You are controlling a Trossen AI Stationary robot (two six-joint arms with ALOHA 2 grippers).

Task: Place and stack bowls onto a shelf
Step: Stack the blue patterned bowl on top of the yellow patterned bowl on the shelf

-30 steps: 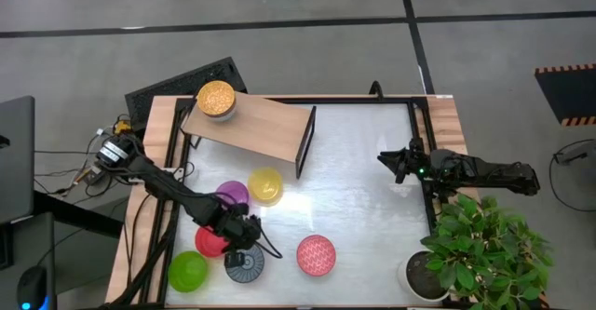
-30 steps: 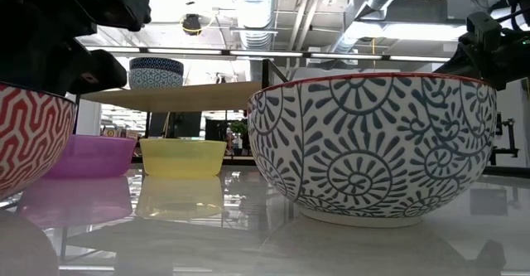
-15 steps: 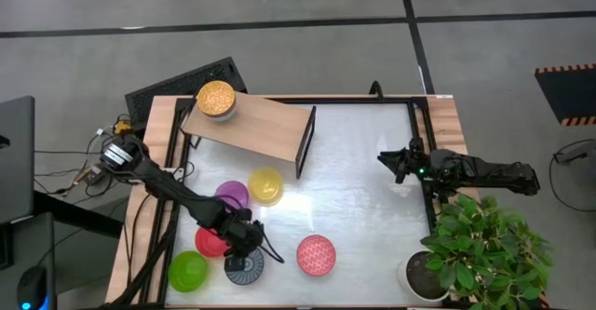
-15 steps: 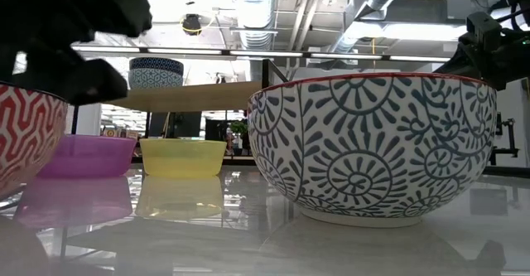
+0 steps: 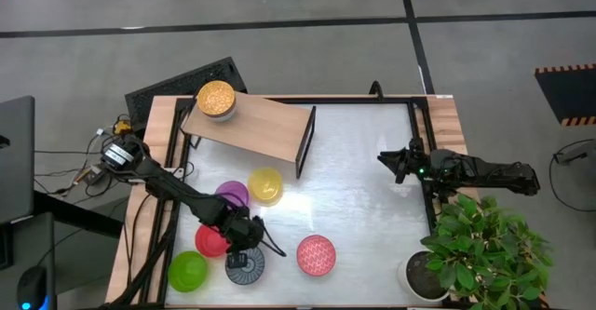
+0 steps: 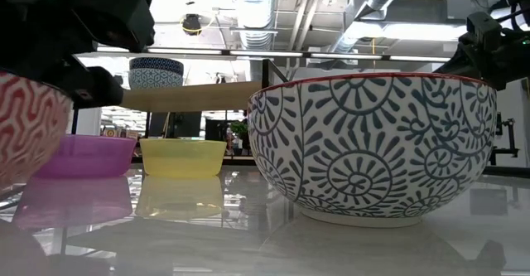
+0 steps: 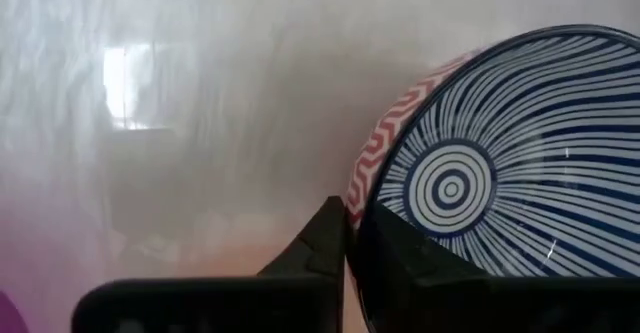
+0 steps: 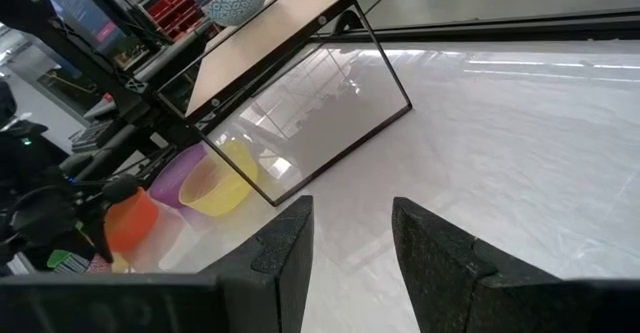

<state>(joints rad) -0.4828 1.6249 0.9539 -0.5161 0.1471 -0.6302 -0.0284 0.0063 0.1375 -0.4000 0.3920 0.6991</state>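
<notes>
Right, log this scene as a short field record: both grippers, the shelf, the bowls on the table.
left gripper: shut on the rim of the blue-grey radial bowl
right gripper: open, waiting at the right edge of the table
shelf: holds two nested bowls, the top one gold-orange inside
loose on table: purple bowl, yellow bowl, red bowl, green bowl, pink-red bowl
stacks: one, on the shelf
</notes>
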